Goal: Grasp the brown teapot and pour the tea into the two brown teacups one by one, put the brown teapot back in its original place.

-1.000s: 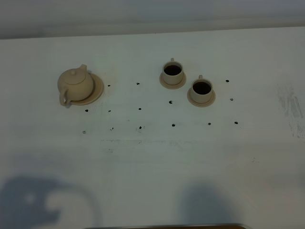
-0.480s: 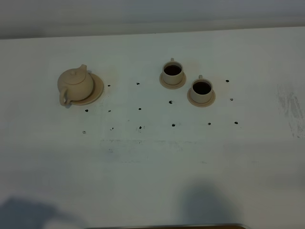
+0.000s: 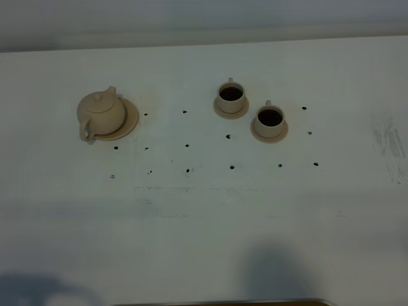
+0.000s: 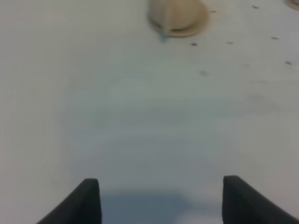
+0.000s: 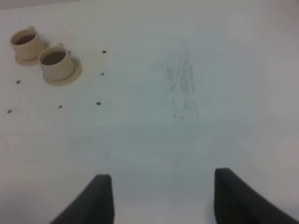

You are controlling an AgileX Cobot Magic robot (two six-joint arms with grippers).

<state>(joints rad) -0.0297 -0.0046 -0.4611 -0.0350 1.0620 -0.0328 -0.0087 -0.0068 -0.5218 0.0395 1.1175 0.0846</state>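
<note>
The brown teapot sits upright on its large tan saucer at the left of the white table; it also shows far off in the left wrist view. The two brown teacups stand on small saucers right of centre, one behind and one nearer, both holding dark liquid. They show in the right wrist view. My left gripper is open and empty, far from the teapot. My right gripper is open and empty, far from the cups. Neither gripper shows in the high view.
Small black dots mark the white table between teapot and cups. A scuffed patch lies at the right. A dark edge runs along the table's front.
The arm's shadow at the lower left of the high view has shrunk and slid out toward the frame's edge. Teapot and cups have not moved.
</note>
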